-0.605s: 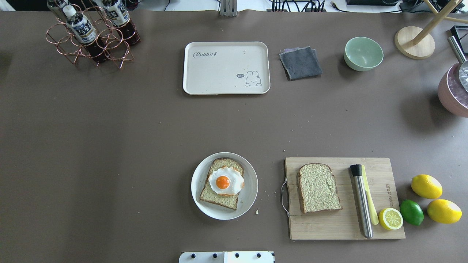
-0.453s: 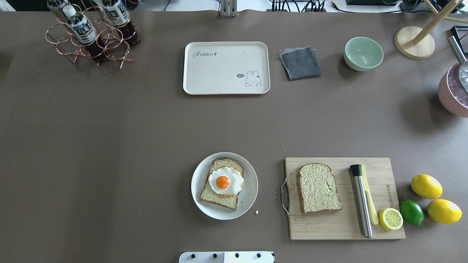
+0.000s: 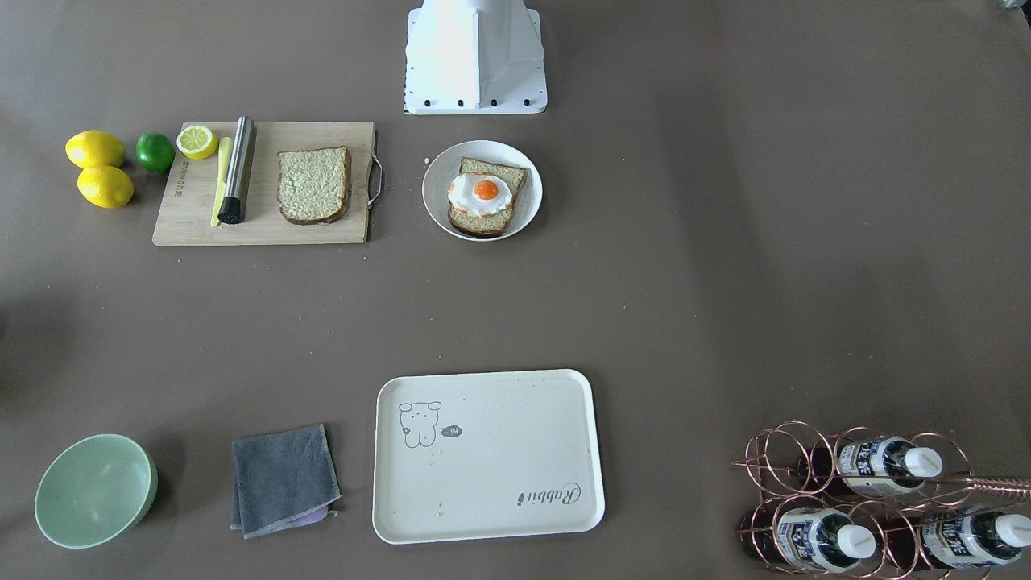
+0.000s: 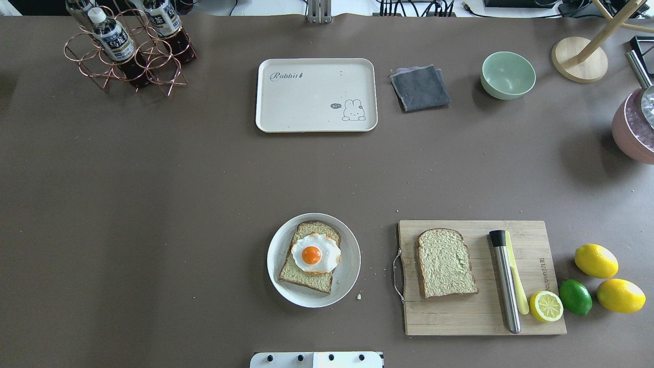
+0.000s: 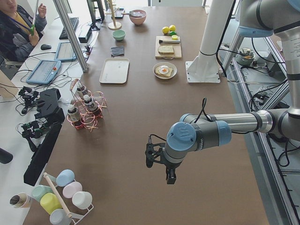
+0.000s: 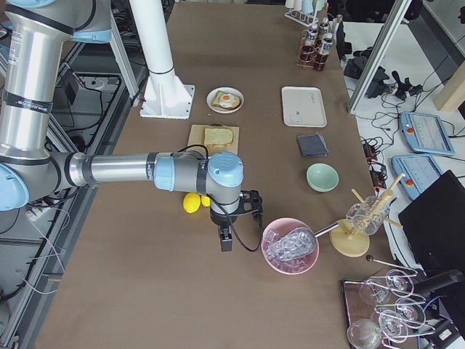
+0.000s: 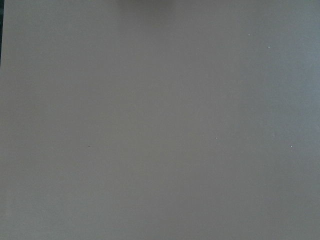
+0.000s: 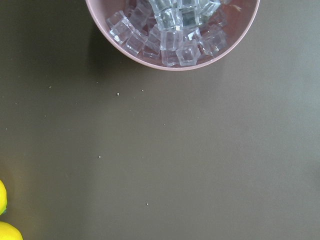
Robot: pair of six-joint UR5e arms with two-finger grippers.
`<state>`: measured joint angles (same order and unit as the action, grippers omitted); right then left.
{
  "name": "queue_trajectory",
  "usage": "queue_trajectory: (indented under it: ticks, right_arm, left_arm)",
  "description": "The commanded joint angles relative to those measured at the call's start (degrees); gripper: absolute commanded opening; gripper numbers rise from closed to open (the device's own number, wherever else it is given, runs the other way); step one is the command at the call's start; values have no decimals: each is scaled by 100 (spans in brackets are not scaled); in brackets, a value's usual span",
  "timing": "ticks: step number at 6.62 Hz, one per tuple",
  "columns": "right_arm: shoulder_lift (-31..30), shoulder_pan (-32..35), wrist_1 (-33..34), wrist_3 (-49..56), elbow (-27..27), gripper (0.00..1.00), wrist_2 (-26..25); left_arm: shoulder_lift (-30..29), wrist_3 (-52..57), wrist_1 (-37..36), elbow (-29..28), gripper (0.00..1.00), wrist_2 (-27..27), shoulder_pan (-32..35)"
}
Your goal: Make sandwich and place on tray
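One bread slice (image 4: 306,276) lies on a white plate (image 4: 349,276) with the fried egg (image 4: 315,252) on top, uncovered. The second slice (image 4: 445,263) lies on the wooden cutting board (image 4: 460,317). The cream tray (image 4: 306,102) lies at the far middle with nothing on it. In the front-facing view I see the egg (image 3: 483,192), second slice (image 3: 314,185) and tray (image 3: 499,467). My left gripper (image 5: 170,177) hangs over bare table far from the food. My right gripper (image 6: 226,242) hangs beside the ice bowl. Both are open.
A steel muddler (image 4: 505,281) and half lemon (image 4: 545,306) are on the board, a lime (image 4: 575,297) and two lemons (image 4: 596,260) by it. A grey cloth (image 4: 420,88), green bowl (image 4: 508,74), bottle rack (image 4: 127,46) and pink ice bowl (image 8: 172,35) stand around.
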<state>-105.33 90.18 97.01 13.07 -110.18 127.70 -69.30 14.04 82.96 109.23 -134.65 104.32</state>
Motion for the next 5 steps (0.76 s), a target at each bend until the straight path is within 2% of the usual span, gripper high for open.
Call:
queue_trajectory:
  ticks: [1,3,4,5]
  right_arm:
    - [-5,0,-7,-6,-4,100,18]
    - [-5,0,-7,-6,-12,100,53]
    - [3,0,-7,-15,74,100,54]
    - [-5,0,2,-7,49,100,236]
  left_arm:
    - [4,-15,-17,19,98,44,1]
    - [-135,-50,-43,19,97,26,-217]
    - [-215,-416,-9,11,98,26,-367]
    - [-311,-602,61,19,97,26,-429]
